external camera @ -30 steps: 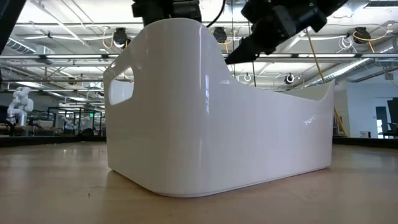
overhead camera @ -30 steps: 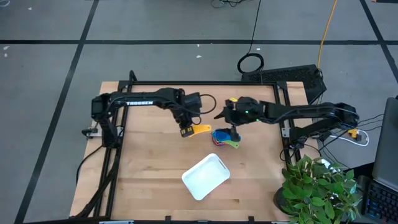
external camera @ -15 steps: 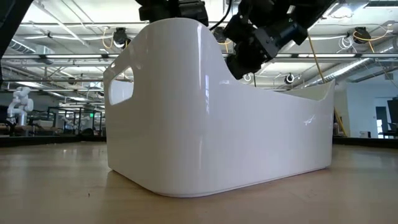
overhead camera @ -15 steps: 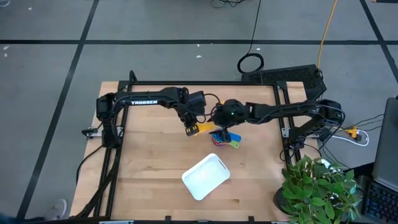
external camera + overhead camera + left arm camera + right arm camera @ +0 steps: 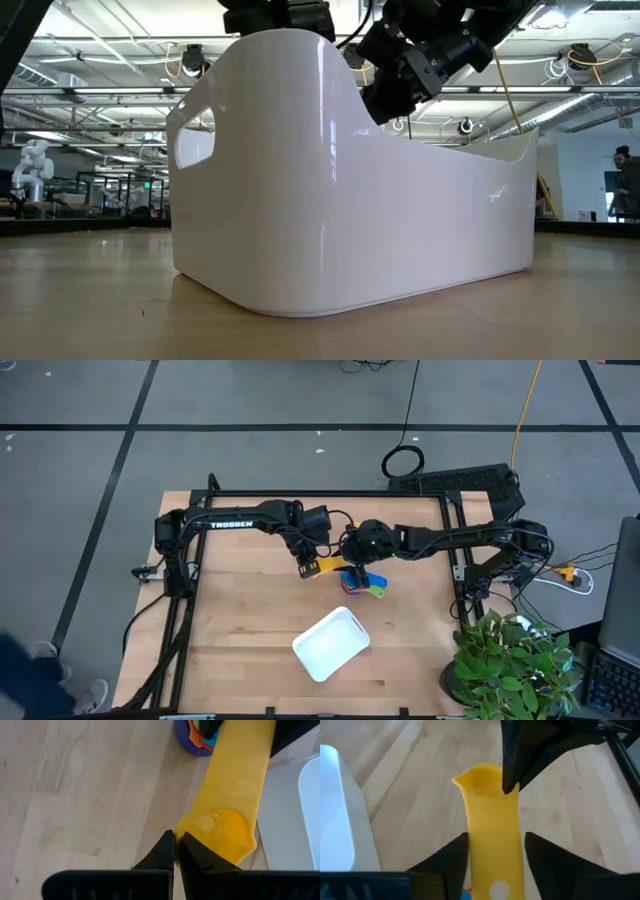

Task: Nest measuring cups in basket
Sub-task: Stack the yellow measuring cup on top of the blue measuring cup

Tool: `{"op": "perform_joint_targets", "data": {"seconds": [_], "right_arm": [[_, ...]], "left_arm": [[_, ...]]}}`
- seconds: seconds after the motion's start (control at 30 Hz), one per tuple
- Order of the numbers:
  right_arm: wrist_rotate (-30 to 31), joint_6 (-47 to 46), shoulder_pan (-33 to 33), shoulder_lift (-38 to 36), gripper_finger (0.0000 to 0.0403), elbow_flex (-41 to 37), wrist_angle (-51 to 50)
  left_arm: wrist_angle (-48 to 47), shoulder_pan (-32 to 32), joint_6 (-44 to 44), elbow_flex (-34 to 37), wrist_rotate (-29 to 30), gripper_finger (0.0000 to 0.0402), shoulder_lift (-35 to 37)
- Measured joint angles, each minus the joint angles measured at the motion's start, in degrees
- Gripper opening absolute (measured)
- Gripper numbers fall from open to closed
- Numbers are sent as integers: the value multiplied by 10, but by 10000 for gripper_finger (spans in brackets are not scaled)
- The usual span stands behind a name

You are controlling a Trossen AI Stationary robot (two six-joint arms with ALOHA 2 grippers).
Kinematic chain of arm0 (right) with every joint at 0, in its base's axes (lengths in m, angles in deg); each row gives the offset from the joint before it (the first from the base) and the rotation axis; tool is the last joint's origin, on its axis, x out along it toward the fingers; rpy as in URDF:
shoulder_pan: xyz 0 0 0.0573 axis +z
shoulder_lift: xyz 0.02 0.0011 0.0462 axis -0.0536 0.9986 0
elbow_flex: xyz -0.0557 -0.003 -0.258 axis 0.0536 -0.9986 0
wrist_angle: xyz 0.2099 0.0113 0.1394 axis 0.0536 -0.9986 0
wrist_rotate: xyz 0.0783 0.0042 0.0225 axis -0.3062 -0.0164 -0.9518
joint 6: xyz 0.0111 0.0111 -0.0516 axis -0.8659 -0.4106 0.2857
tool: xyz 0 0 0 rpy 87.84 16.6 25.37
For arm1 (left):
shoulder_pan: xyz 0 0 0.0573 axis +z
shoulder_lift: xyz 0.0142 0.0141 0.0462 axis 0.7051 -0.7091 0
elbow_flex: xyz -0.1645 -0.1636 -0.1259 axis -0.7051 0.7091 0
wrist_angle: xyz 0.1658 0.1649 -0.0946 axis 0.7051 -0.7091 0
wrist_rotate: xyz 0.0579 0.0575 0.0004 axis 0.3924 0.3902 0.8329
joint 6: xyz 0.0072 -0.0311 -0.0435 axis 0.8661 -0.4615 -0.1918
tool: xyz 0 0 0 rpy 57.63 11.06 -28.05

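Right gripper [image 5: 492, 870] now closer, fingers spread around yellow cup [image 5: 492, 840], left gripper [image 5: 175, 851] fingers pinching its rim.

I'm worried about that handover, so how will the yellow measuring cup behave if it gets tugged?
The yellow measuring cup looks stiff: pinched at its rim by the left gripper, it holds shape. It is probably light. Its glossy surface could slip between the right gripper's open jaws.

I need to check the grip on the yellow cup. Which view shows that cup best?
The left wrist view: the yellow cup looks large, with the left hand pinching its edge. The right wrist view shows its handle between the right hand's open fingers. The high view gives only a small yellow patch. In the low view the basket hides it.
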Motion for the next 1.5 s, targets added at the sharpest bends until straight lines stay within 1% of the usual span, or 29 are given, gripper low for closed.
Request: {"op": "perform_joint_targets", "data": {"seconds": [0.1, 0.17, 0.5, 0.57, 0.7, 0.8, 1.0, 1.13, 1.3, 1.4, 1.5], "right_arm": [[2, 10, 0, 0, 147, 0, -4], [1, 16, 0, 0, 133, 0, -7], [15, 22, 1, -1, 128, 0, -20], [16, 23, 1, -1, 126, 0, -21], [18, 22, 1, 0, 126, 0, -27], [21, 21, 1, 0, 126, 0, -33], [22, 18, 0, -5, 126, -1, -47], [35, 12, -1, -29, 125, -1, -72], [38, -12, -5, -83, 125, -3, -121], [60, -30, -4, -125, 125, -18, -143], [61, -60, -4, -173, 125, -54, -158]], "left_arm": [[0, 0, 0, 0, -5, 8, 0], [0, 0, 0, 0, -6, 8, 0], [4, 0, 0, 1, -6, 9, 0], [6, 0, 0, 1, -6, 24, 0], [8, 0, 4, 1, -8, 73, 0], [7, 0, 4, 1, 3, 102, 0], [-4, 4, 20, 1, 8, 140, 5], [-6, 9, 30, 1, 13, 152, 22], [18, 7, 40, 1, 57, 153, 72], [68, 2, 47, 17, 69, 154, 105], [135, -5, 56, 57, 68, 154, 142]]}}
